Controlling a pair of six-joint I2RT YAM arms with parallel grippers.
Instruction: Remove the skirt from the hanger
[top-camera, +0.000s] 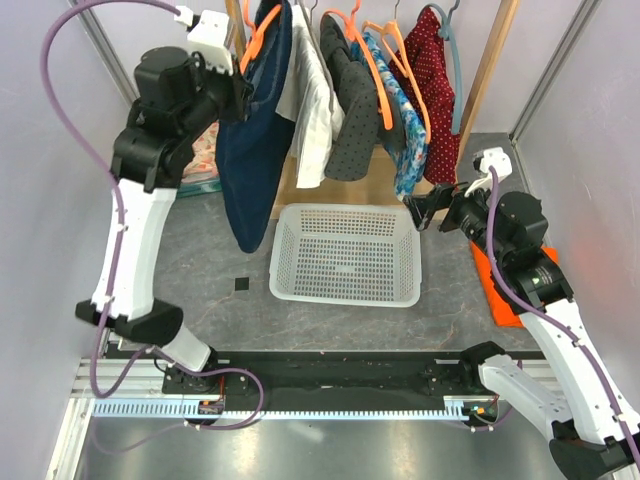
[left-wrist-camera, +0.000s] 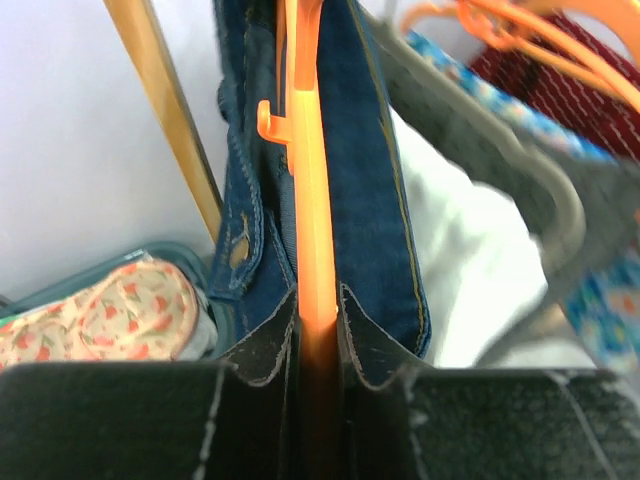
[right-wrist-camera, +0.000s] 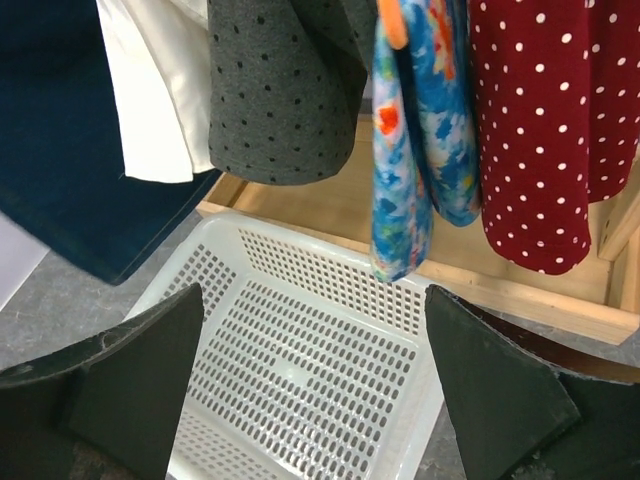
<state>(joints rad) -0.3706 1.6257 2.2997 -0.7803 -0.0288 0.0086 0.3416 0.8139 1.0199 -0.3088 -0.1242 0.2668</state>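
Two grippers: one is pinching, one is spread.
Left gripper (left-wrist-camera: 318, 335): pressed together on the orange hanger (left-wrist-camera: 308, 180), seen at the upper left of the top view.
Right gripper (right-wrist-camera: 312, 300): spread wide, nothing is held, kept over the white basket (right-wrist-camera: 300, 238).
Blue skirt (left-wrist-camera: 385, 200): hung on the orange hanger, not yet taken off.
Done: the hanger is gripped.
Left: the skirt must be pulled off.

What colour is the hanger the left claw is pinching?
Bright orange. The hanger shows best in the left wrist view, held by the left gripper.
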